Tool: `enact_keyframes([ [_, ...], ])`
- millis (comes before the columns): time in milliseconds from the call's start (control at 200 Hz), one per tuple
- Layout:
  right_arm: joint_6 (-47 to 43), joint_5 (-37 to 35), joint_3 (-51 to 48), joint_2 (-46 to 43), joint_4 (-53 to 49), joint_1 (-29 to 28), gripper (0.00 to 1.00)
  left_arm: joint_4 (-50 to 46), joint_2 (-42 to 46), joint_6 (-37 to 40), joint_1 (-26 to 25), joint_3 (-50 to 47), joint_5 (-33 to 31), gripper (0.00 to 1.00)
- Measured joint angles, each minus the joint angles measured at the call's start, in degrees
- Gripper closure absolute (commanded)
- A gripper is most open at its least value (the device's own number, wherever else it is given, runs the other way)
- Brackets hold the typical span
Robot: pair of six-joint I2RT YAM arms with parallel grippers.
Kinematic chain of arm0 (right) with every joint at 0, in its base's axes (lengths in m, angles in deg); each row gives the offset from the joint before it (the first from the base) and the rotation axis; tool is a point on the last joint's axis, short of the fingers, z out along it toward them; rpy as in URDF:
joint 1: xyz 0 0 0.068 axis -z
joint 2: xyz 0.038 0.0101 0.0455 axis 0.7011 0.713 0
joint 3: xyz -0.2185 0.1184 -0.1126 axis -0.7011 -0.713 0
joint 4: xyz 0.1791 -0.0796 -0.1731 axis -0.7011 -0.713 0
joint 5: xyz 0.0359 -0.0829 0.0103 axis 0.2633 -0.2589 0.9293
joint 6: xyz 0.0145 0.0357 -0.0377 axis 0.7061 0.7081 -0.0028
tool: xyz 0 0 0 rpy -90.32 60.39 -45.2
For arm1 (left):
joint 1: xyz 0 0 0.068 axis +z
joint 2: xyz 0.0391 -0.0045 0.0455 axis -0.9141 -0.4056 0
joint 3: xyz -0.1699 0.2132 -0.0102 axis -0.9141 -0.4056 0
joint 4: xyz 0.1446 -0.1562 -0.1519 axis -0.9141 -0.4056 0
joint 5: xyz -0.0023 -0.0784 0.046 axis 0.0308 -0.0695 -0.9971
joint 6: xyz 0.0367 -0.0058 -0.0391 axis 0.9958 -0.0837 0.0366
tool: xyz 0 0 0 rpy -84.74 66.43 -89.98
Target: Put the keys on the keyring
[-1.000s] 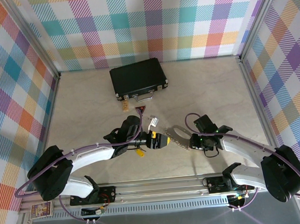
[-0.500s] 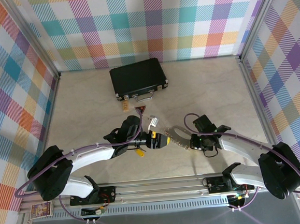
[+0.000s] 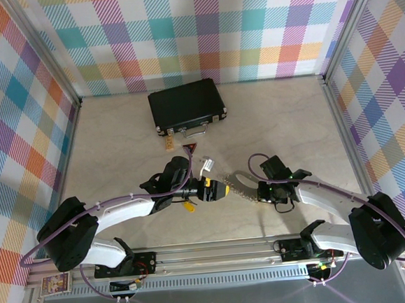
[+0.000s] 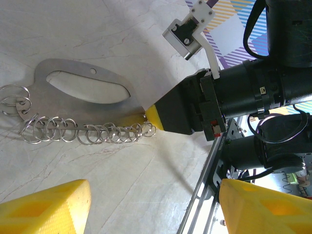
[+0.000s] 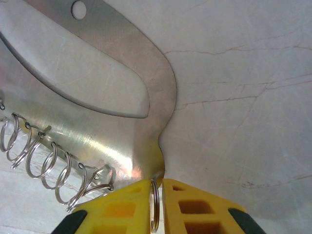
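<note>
A pale, marble-patterned table (image 3: 291, 116) sits inside walls of bright checked fabric. Two black-and-white robot arms reach in from the near edge and meet over the middle. The left arm (image 3: 123, 212) comes in from the near left and the right arm (image 3: 329, 203) from the near right. A flat black rectangular case (image 3: 185, 105) with silver corners lies well apart from them at the far centre, its handle side facing the arms.

The left gripper (image 4: 153, 208) points right towards the other arm. Its jaws stand wide apart, and its yellow fingertips (image 4: 48, 204) have only bare table between them. It touches nothing.

The right gripper (image 5: 156, 207) faces it from the right. Its two yellow fingers are drawn almost together, closing around a single wire ring.

That ring belongs to the keyring (image 4: 80, 92), a flat silvery metal plate with a long oval cutout, a small round hole and a row of little wire split rings (image 4: 92, 132) strung along one edge. It lies on the table between the two grippers, stretching left towards the open left gripper.

The tiny key with a yellow plastic head (image 3: 188, 207) lies on the table just near of the left wrist, apart from the keyring and from both grippers.
</note>
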Motion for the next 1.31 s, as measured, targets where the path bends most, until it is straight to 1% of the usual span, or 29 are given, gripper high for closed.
enact_keyframes([
  [220,-0.02,-0.61,0.15,0.00,-0.26,-0.09,0.88,0.00,0.00,0.00,0.00,0.00,0.00,0.30],
  [350,0.04,-1.27,0.31,-0.17,-0.92,-0.37,0.82,0.00,0.00,0.00,0.00,0.00,0.00,0.30],
  [450,-0.02,-1.86,0.31,-1.01,-1.66,-0.48,0.81,-0.02,0.00,0.00,0.00,0.00,0.00,0.30],
  [825,-0.02,-2.34,0.35,-1.64,-2.62,-0.48,0.84,-0.02,0.11,-0.02,0.00,0.00,0.02,0.31],
  [1135,-0.07,-2.56,0.37,-1.68,-2.86,-0.55,0.92,-0.02,1.79,-0.02,0.00,0.00,0.00,0.31],
  [1305,-0.26,-3.96,1.57,-1.97,-4.37,-1.97,0.96,-0.07,1.86,0.00,0.00,0.00,-0.07,0.31],
])
